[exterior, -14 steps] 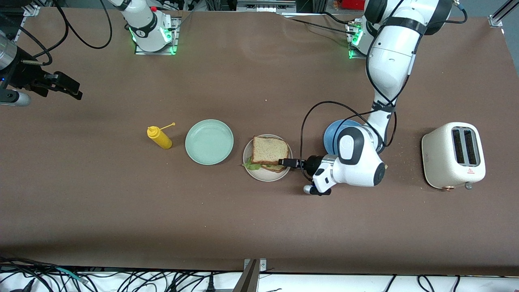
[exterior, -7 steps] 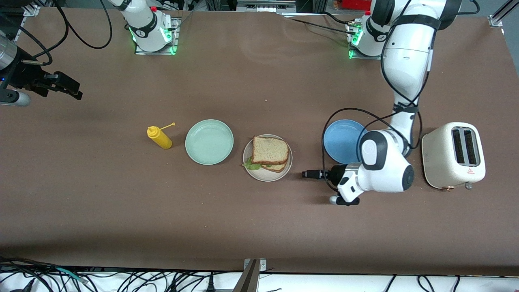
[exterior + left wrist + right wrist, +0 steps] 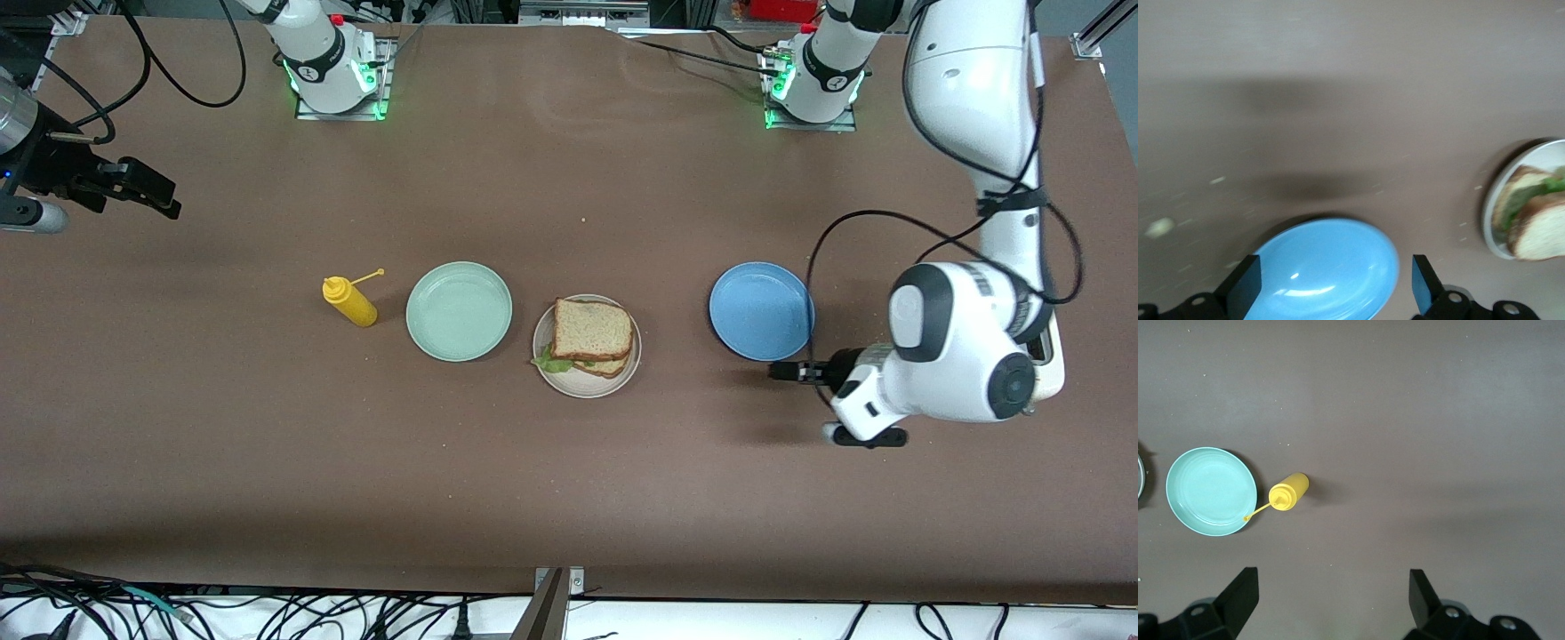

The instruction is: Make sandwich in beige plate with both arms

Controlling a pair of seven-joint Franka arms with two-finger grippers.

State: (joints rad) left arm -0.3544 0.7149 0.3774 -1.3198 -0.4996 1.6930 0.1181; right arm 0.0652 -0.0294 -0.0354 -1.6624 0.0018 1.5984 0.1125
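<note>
The sandwich (image 3: 591,331) lies on the beige plate (image 3: 578,387) in the middle of the table: two tan slices with dark crusts, and green lettuce poking out between them. It also shows in the left wrist view, where the sandwich (image 3: 1538,217) is off to one side. My left gripper (image 3: 775,371) hangs open and empty over the table at the blue plate's (image 3: 760,311) edge, well apart from the sandwich. In its own view the left gripper (image 3: 1336,293) has the blue plate (image 3: 1328,267) under it. My right gripper (image 3: 171,201) waits open over the right arm's end of the table.
A mint-green plate (image 3: 459,311) and a yellow squeeze bottle (image 3: 349,301) stand beside the beige plate toward the right arm's end. Both show in the right wrist view: plate (image 3: 1210,492), bottle (image 3: 1290,492). A white toaster (image 3: 1056,373) is mostly hidden by the left arm.
The left arm has drawn back from the sandwich, past the blue plate, toward its own end of the table. The sandwich stays on the beige plate. The right arm has not moved.
</note>
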